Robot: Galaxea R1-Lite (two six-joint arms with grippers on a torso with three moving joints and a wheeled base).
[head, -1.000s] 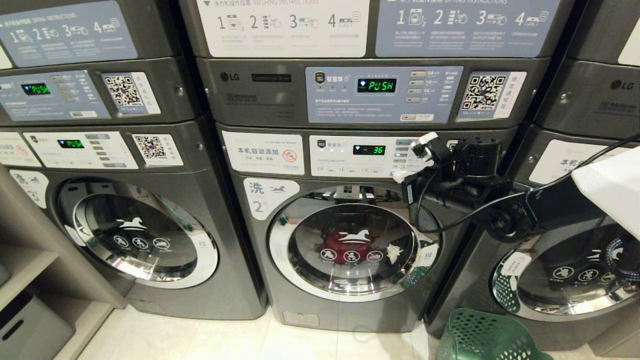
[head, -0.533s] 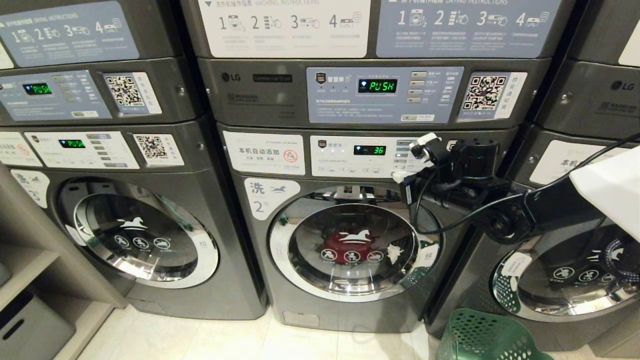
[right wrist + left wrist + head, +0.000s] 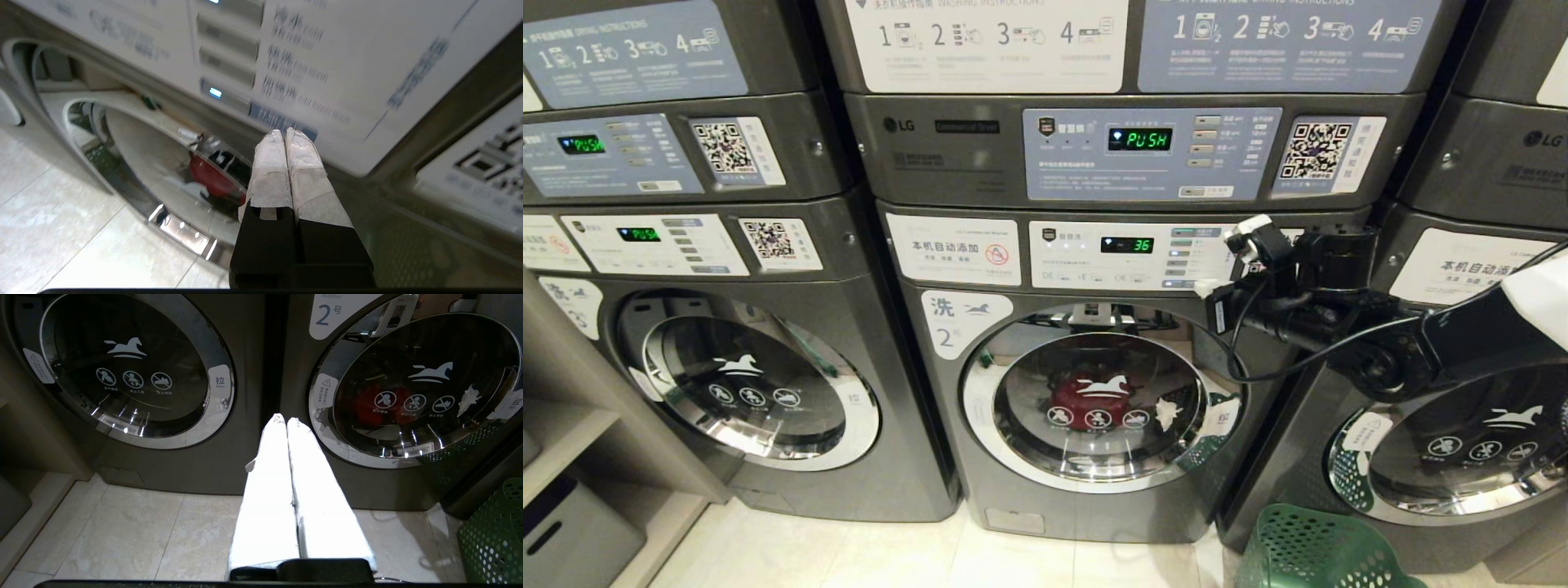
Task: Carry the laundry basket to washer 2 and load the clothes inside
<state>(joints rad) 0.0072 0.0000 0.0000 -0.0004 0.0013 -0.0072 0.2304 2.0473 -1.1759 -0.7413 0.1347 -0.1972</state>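
Note:
Washer 2 (image 3: 947, 351) stands in the middle with its round door closed and its display lit. Behind the glass lie the clothes: a red garment (image 3: 1086, 394). It also shows in the right wrist view (image 3: 208, 177). My right gripper (image 3: 1205, 288) is shut and empty, its taped fingertips (image 3: 269, 143) just off the lower right corner of the washer's control panel (image 3: 1127, 255). The green laundry basket (image 3: 1307, 547) sits on the floor to the right of washer 2. My left gripper (image 3: 285, 420) hangs low, shut and empty, before the gap left of washer 2 (image 3: 298, 375).
A like washer (image 3: 752, 384) stands to the left and another (image 3: 1445, 449) to the right, behind the basket. Dryer units (image 3: 1094, 147) are stacked above. A shelf unit (image 3: 564, 441) stands at the far left. Pale floor tiles (image 3: 890, 555) lie in front.
My right arm has drawn back a little to the right, away from the control panel, its gripper still shut. The rest has not moved.

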